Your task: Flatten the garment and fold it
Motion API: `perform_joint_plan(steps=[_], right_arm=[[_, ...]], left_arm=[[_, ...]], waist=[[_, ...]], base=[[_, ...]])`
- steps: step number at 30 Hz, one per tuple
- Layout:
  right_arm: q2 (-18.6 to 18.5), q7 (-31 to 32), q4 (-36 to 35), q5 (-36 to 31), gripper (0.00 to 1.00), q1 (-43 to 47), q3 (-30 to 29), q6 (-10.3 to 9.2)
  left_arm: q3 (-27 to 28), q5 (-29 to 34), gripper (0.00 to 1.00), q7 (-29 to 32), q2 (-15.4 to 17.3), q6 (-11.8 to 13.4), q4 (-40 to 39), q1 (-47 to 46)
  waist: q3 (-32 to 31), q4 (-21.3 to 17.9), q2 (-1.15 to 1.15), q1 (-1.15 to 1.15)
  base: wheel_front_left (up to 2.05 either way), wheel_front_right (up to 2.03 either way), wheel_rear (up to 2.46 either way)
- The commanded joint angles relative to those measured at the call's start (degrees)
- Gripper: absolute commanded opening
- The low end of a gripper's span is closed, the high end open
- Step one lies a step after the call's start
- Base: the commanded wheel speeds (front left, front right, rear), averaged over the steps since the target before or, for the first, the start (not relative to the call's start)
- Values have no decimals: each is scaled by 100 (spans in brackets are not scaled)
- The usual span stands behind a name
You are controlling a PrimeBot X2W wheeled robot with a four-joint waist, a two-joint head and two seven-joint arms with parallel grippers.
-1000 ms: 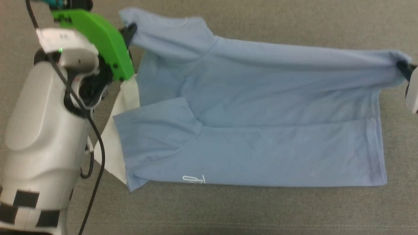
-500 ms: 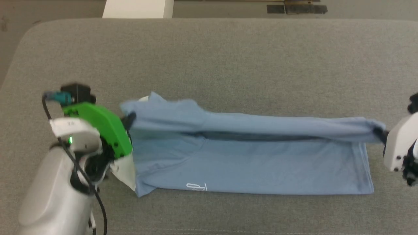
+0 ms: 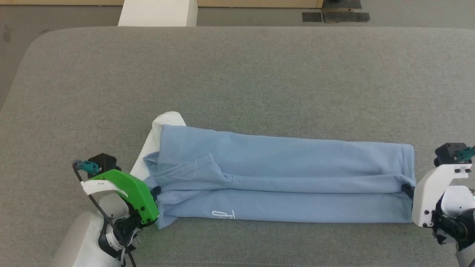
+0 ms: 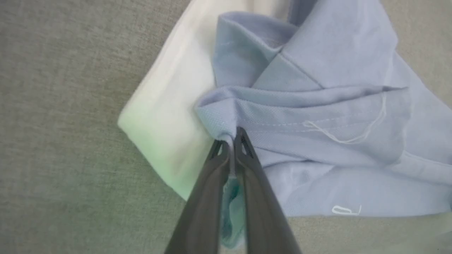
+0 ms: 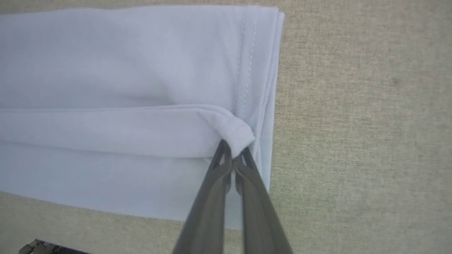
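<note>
Down comes the lifted edge: a second ago you had it strung up between both grippers, and now that flap lies across the polo shirt (image 3: 282, 185), making a long narrow band stretched flat between your hands. Your left gripper (image 4: 231, 139) is pinched tight on a bunch of blue knit at the shoulder end. The white cloth (image 4: 166, 116) pokes out just left of its fingertips, and the cursive logo (image 4: 346, 210) sits off to their lower right. Your right gripper (image 5: 233, 148) is clamped on the folded hem corner, stitched edge right beyond its tips. Grey cushion (image 3: 237, 74) lies all around. That reads as the lengthwise fold landed. Letting go at both ends looks like the next call. Mind the rumpled sleeve by the left tips, which may spring up.
</note>
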Motion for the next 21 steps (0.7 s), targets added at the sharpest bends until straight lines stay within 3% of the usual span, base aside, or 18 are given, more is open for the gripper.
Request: perform_joint_plan(steps=[1,8,11,15,21], right_arm=[[-12,-66,34,-28,100,38,9,-9],[-272,-93,-276,271,100,199,-209,-9],[-366,-8,-455,430,100,290,-474,-9],[-479,99,-534,438,100,343,-808,-9],[-473,162,-504,447,100,209,-900,-9]], left_arm=[[-26,11,100,15,24,-1,71,-19],[42,69,100,248,389,94,-204,-71],[275,53,100,63,495,197,-581,-60],[643,269,100,-931,529,129,-1117,-91],[747,1096,100,-3038,496,-291,-1393,-66]], waist=[[-82,-11,0,0],[-535,2,0,0],[-673,-15,0,0],[-695,-12,0,0],[-402,60,0,0]], base=[[0,0,0],[0,0,0],[0,0,0],[0,0,0],[0,0,0]])
